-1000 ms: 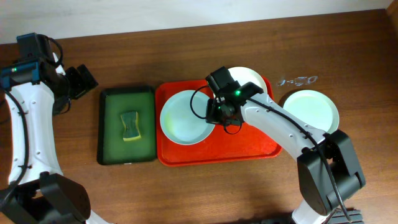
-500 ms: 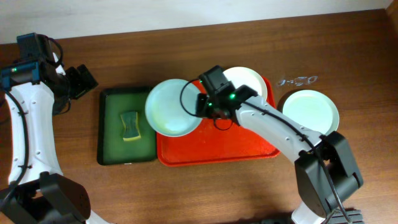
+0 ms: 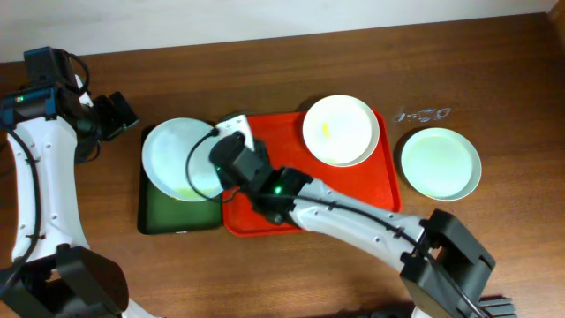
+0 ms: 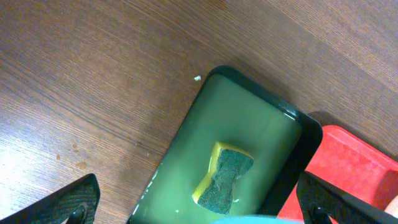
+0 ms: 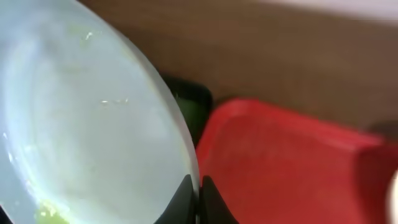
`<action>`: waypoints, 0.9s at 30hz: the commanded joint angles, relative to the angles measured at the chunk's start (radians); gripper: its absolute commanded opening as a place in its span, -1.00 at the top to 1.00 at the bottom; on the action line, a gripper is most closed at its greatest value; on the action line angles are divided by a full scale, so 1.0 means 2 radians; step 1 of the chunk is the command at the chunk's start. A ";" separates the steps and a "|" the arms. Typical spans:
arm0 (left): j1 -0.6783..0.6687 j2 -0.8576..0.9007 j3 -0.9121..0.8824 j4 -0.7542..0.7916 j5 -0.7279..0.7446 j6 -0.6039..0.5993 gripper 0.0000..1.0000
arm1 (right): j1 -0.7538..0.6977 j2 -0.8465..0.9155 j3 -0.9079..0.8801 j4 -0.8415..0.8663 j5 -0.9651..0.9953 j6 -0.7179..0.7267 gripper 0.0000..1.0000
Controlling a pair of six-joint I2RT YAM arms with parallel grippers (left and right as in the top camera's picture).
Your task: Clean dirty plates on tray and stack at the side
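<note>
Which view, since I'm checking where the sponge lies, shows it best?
Left wrist: the sponge lies in plain view in the green tray. Overhead, the plate covers it; the right wrist view shows none of it.

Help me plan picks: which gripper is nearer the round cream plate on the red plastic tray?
Right: the right gripper is at the red tray's left edge; the left gripper farther, past the dark green tray.

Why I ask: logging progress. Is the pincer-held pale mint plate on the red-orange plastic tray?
Off: plate hangs over the dark green tray.
</note>
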 commanded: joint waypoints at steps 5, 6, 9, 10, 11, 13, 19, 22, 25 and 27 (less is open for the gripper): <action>0.001 -0.008 0.007 -0.001 0.005 -0.002 -0.99 | 0.045 -0.012 0.010 0.092 0.117 -0.275 0.92; 0.001 -0.008 0.007 -0.001 0.005 -0.002 -0.98 | 0.050 -0.012 0.010 0.106 0.129 -0.298 0.92; 0.001 -0.008 0.007 -0.001 0.005 -0.002 -0.99 | 0.066 -0.012 0.010 0.146 0.149 -0.358 0.92; 0.001 -0.008 0.007 -0.001 0.005 -0.002 -0.98 | 0.070 -0.012 0.010 0.155 0.151 -0.368 0.92; 0.001 -0.008 0.007 -0.001 0.005 -0.002 -0.98 | 0.075 -0.012 0.010 0.165 0.152 -0.382 0.92; 0.001 -0.008 0.007 -0.001 0.005 -0.002 -0.98 | 0.084 -0.012 0.010 0.184 0.171 -0.404 0.92; 0.001 -0.008 0.007 -0.001 0.005 -0.002 -0.98 | 0.091 -0.012 0.010 0.201 0.217 -0.414 0.92; 0.001 -0.008 0.007 -0.001 0.005 -0.002 -0.98 | 0.091 -0.012 0.010 0.201 0.217 -0.414 0.92; 0.001 -0.008 0.007 -0.001 0.005 -0.002 -0.98 | 0.091 -0.012 0.010 0.198 0.221 -0.399 0.92; 0.001 -0.008 0.007 -0.001 0.005 -0.002 -0.98 | 0.090 -0.012 0.010 0.189 0.232 -0.348 0.92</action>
